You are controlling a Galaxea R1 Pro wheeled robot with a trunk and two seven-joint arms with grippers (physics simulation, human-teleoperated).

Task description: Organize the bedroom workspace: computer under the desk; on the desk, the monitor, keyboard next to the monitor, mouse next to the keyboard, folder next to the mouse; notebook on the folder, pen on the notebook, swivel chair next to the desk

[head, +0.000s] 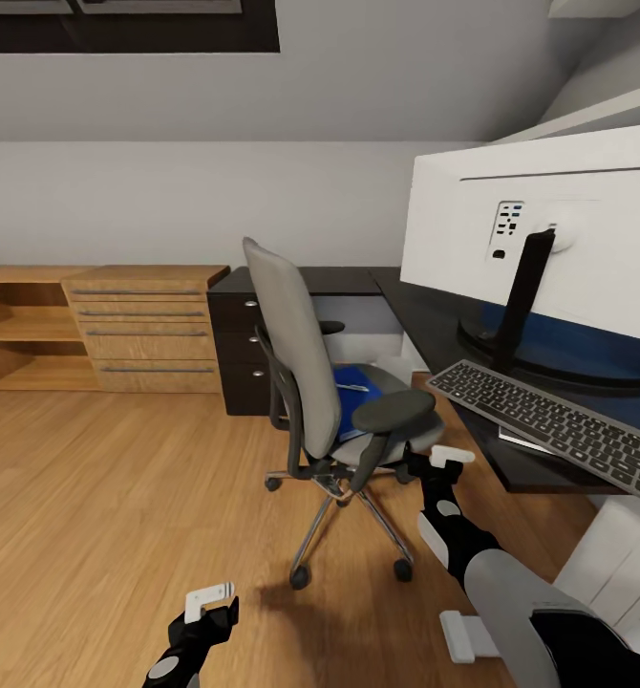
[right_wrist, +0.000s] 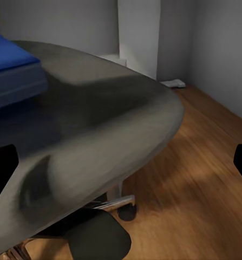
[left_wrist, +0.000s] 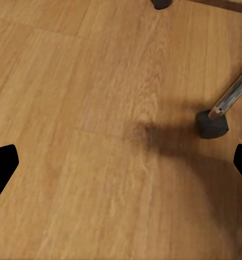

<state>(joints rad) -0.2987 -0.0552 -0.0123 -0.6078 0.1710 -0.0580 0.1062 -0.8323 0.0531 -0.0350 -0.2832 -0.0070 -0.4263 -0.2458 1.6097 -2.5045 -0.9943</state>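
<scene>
- Table [head: 435, 320]: black top with a blue back panel, at the right of the head view; it carries the monitor and the keyboard.
- Monitor [head: 568, 229]: seen from its white back, upright on a black stem and round black base on the table.
- Swivel chair [head: 334, 401]: grey seat and tall grey back, black armrests, chrome star base on castors; it stands on the wooden floor [head: 119, 497] just beside the table edge.
- Drawer chest [head: 148, 330]: light wood, against the far wall, well apart from the chair.
- Keyboard [head: 559, 425]: dark keys, silvery rim, lying at the table's near edge in front of the monitor base.
- Folder [head: 351, 397]: bright blue, flat on the chair seat; a thin white pen [head: 352, 387] lies on top of it.
- Right gripper [head: 449, 461]: near the front edge of the chair seat, below the near armrest; its fingers are spread wide and grip nothing.
- Left gripper [head: 210, 600]: low over the bare floor, near a chair castor [left_wrist: 211, 123]; its fingers are wide apart and empty.
</scene>
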